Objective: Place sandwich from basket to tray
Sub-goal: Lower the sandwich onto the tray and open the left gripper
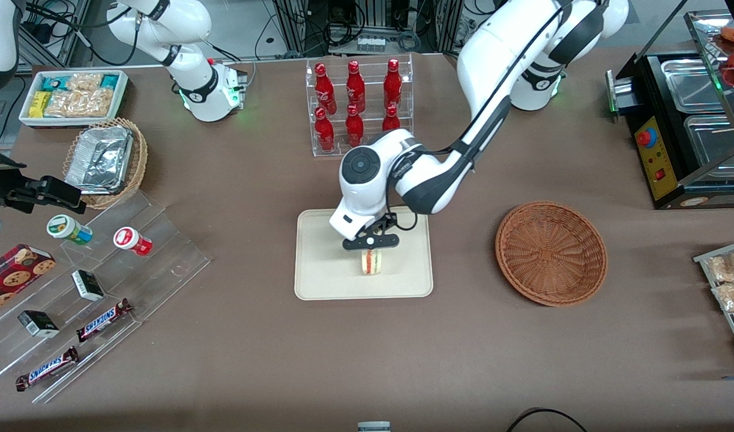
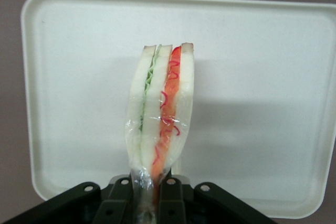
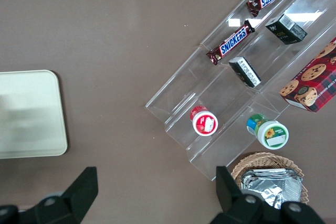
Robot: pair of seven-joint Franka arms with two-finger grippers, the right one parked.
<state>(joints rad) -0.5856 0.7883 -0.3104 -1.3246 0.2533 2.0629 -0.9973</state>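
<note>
**Sandwich held over the tray**

A brown table (image 1: 367, 360) fills the scene, crowded at its edges with snack displays. The left arm (image 1: 493, 90) reaches from its base down toward the middle of the table. The tray (image 1: 318, 282) lies flat there, cream-beige with a low rim. The basket (image 1: 551, 252), reddish-brown wicker, sits beside the tray toward the working arm's end of the table and holds nothing visible. A clear rack of red bottles (image 1: 356, 105) stands farther from the front camera than the tray. The gripper (image 1: 370, 242) hangs above the tray, its fingers (image 2: 122, 195) pinching one end of the sandwich (image 2: 160, 114). The wedge is over the tray's middle, bread slices on edge, with red and green filling showing.
</note>
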